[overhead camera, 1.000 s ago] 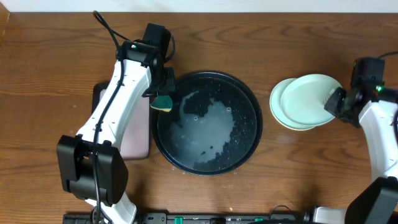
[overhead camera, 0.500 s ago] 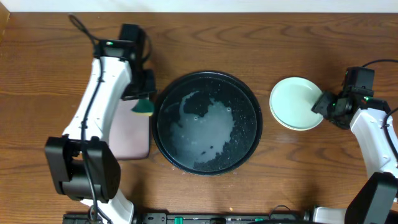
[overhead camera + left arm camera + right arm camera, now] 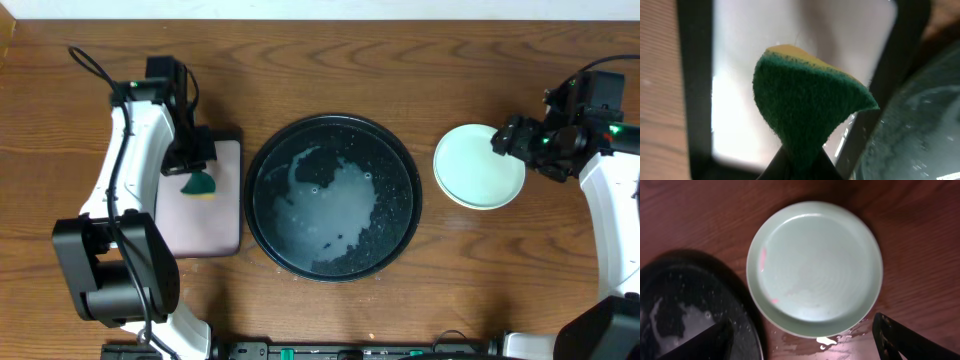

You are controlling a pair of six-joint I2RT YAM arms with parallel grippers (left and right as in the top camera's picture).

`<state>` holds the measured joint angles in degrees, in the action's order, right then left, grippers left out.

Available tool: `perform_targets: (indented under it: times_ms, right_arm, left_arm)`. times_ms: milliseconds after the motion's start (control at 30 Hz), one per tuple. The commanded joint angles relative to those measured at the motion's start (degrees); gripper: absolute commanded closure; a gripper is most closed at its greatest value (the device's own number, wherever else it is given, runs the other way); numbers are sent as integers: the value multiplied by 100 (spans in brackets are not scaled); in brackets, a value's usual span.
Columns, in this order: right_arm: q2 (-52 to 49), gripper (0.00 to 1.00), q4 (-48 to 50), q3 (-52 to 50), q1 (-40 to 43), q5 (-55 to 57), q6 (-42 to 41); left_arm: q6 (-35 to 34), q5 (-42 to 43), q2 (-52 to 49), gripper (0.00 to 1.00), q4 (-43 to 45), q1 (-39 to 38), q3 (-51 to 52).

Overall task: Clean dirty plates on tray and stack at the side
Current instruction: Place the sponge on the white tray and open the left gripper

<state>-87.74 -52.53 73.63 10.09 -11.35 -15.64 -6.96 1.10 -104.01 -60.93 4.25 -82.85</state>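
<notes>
The plates (image 3: 478, 167) lie stacked on the table right of the tray (image 3: 416, 205), a pale mint-green one (image 3: 815, 265) on top. The round black tray is wet, with foam and water across its floor (image 3: 685, 295). My right gripper (image 3: 510, 140) hovers above the stack's edge, open, its dark fingers (image 3: 905, 340) wide apart with nothing between them. My left gripper (image 3: 192, 165) is shut on a green and yellow sponge (image 3: 810, 110), held over the rectangular pink-mat tray (image 3: 212, 228).
The pink-mat tray (image 3: 740, 95) has a black rim and sits just left of the round tray (image 3: 920, 130). A small puddle with a fleck of foam (image 3: 827, 341) wets the wood beside the plates. Both arms' cables run along the near table edge.
My right gripper let go of the top green plate onto the stack, opened and drew back upward. My left arm carried the sponge left, from the round tray's edge to over the pink mat.
</notes>
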Motion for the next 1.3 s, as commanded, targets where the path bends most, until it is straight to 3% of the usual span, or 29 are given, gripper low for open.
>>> perform_targets:
  times_ms: [0, 100, 233, 333, 567, 733, 800, 1067, 1267]
  right_arm:
    - [-2, 14, -28, 70, -79, -94, 157]
    - [-2, 14, -85, 70, -81, -92, 160]
    - [-2, 13, -179, 70, -83, -92, 247]
    - [-2, 13, -249, 72, -83, -94, 247]
    - [68, 15, -426, 138, -125, -96, 247]
    - [328, 10, -835, 485, -260, -94, 243]
    - [511, 1, -1071, 693, -332, -96, 243]
    - [1727, 1, -1510, 1119, -457, -101, 234]
    - [2859, 1, -1502, 1117, -457, -118, -424]
  left_arm:
    - [136, -24, 109, 92, 315, -9, 452]
    - [136, -24, 107, 83, 691, -9, 778]
    - [133, -24, 105, 54, 905, -7, 953]
    - [133, -24, 105, 44, 920, -7, 940]
    - [-81, 258, 297, 38, 422, -9, 286]
    - [-83, 446, 890, 25, 334, -9, -31]
    - [-79, 444, 1095, 25, 310, -9, -31]
    - [-79, 444, 1248, 24, 313, -9, -11]
    - [-79, 444, 1248, 24, 315, -9, -11]
